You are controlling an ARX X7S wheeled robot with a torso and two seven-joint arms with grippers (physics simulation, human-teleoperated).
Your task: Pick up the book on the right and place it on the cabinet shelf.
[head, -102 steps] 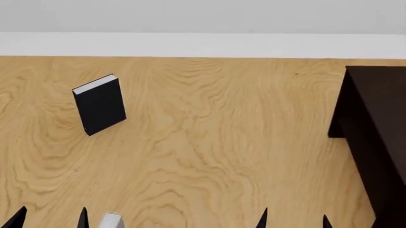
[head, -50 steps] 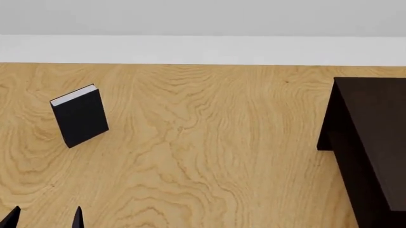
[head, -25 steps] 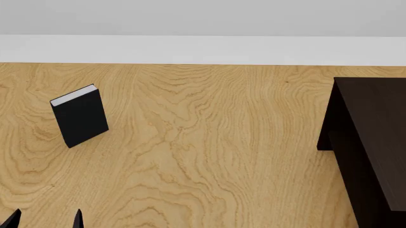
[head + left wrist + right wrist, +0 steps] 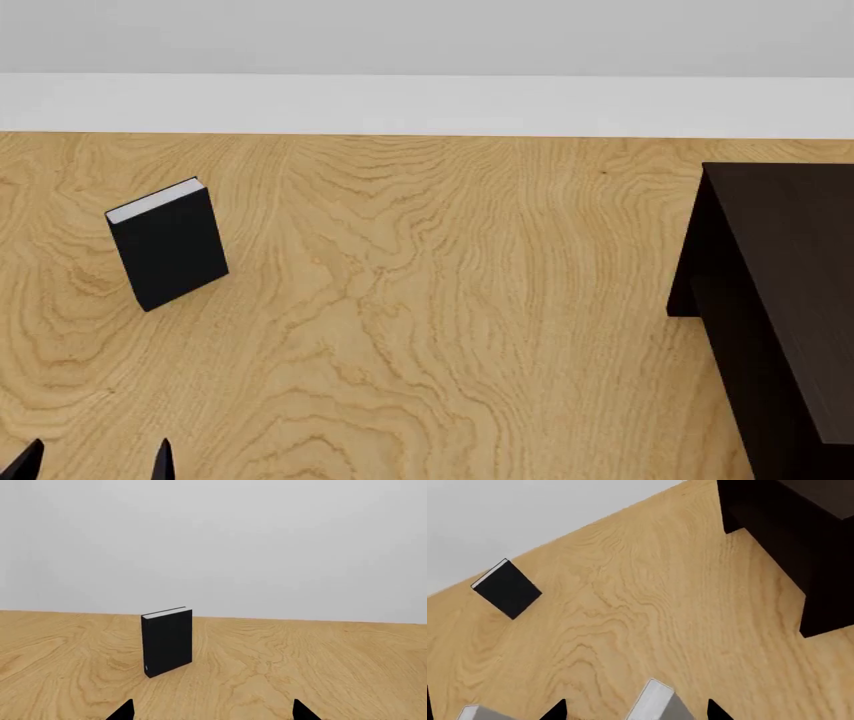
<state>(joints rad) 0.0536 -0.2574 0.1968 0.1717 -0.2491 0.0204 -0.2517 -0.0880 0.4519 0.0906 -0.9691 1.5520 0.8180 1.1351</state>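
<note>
Standing upright on the pale wood-grain tabletop [image 4: 441, 330], the black hardcover book with white page edges [image 4: 168, 244] sits far left in your head view, well apart from the very dark brown wooden cabinet shelf [image 4: 781, 300] at the right edge. Your left claw [image 4: 212, 711] shows only two dark fingertips, spread wide with nothing between them, aimed at that black book from some way off. Your right claw [image 4: 635, 711] is likewise released, tips apart; between them in the right wrist view you see the top of the light grey, almost white hardcover book [image 4: 654, 701], standing upright on the tabletop, not gripped. A second pale grey look-alike book [image 4: 477, 713] pokes in at that view's corner. Neither grey book shows in your head view.
</note>
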